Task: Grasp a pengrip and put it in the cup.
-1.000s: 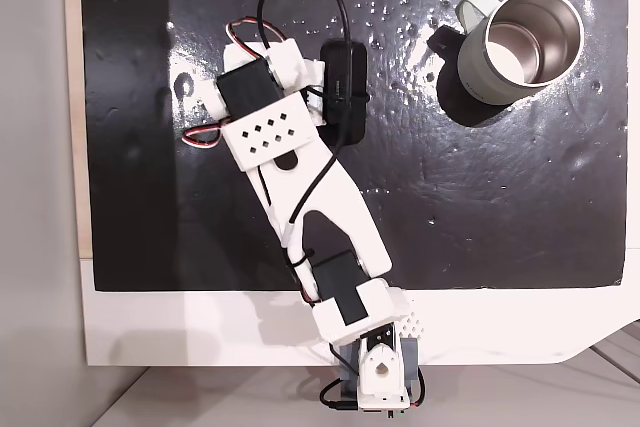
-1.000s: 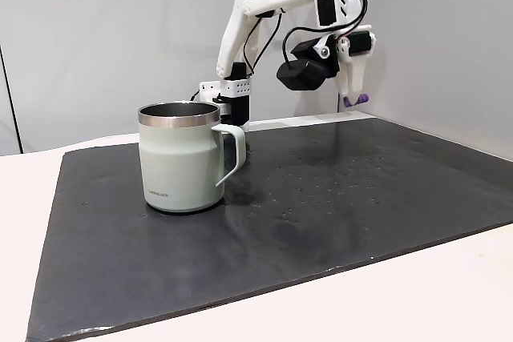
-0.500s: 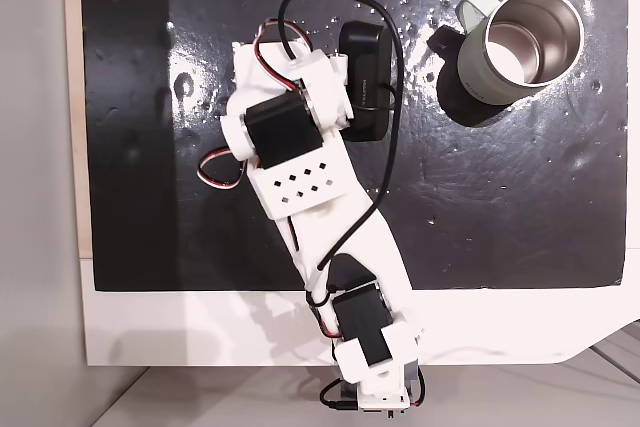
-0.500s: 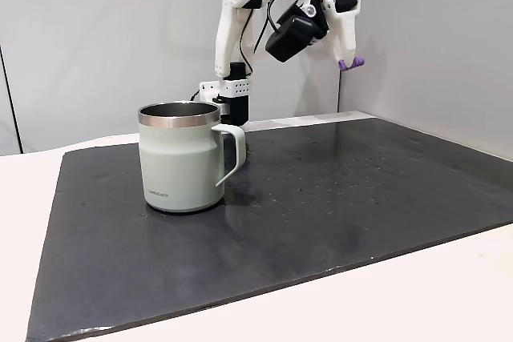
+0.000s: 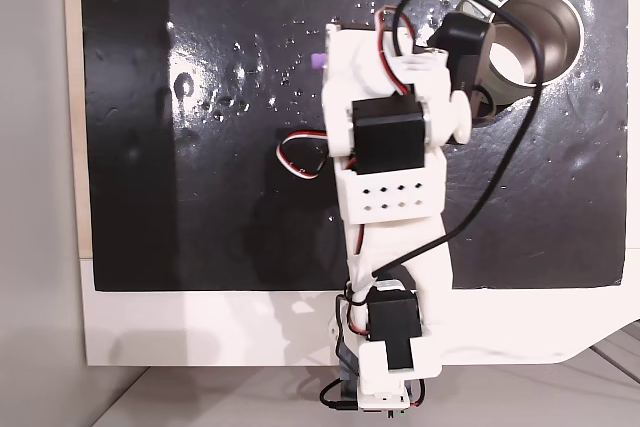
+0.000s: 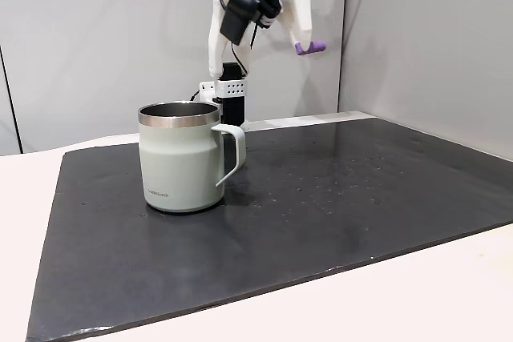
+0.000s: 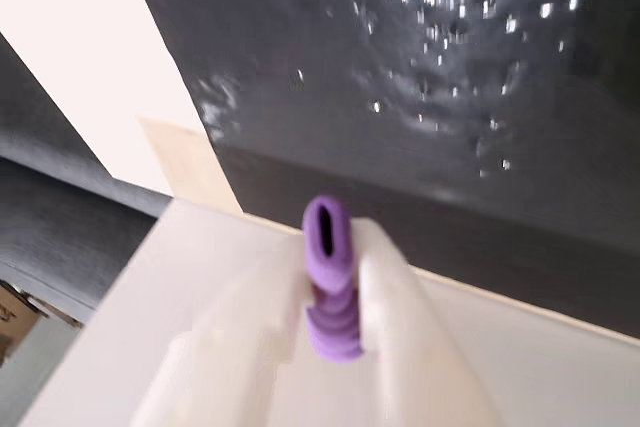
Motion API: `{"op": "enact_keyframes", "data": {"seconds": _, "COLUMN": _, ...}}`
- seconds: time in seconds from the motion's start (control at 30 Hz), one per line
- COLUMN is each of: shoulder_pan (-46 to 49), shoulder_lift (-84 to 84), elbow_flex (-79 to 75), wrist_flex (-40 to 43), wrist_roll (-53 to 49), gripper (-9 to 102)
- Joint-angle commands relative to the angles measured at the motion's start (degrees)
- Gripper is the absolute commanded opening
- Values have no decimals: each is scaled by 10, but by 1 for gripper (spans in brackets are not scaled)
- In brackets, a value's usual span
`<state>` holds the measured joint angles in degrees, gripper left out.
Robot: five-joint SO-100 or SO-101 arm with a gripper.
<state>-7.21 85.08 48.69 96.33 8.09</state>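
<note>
Wrist view: gripper pinches the pengrip between its two white fingers, open end poking out. Ribbed, rubbery; likely light, squashy, non-slip, so a mid-body hold suits. Side fixed view: pengrip held high above the black mat, cup well below, left.

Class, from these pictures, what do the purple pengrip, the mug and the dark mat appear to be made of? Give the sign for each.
The pengrip looks like soft matte rubber or silicone: ribbed, pinched between the white fingers.
The cup seems metal, likely steel, with a matte sage-green coating: its rim and inside shine silver.
The mat looks like slate or a glossy textured sheet: dark, dimpled, with scattered glints. Hard to say which.
</note>
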Motion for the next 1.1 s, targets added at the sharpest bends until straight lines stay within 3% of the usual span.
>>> {"op": "enact_keyframes", "data": {"seconds": 0.0, "shoulder_pan": 53, "shoulder_lift": 43, "elbow_flex": -34, "wrist_flex": 4, "wrist_roll": -41, "gripper": 0}}
{"op": "enact_keyframes", "data": {"seconds": 0.67, "shoulder_pan": 285, "shoulder_lift": -28, "elbow_flex": -161, "wrist_flex": 2, "wrist_roll": -205, "gripper": 0}}
{"op": "enact_keyframes", "data": {"seconds": 1.07, "shoulder_pan": 310, "shoulder_lift": -184, "elbow_flex": -343, "wrist_flex": -1, "wrist_roll": -226, "gripper": 0}}
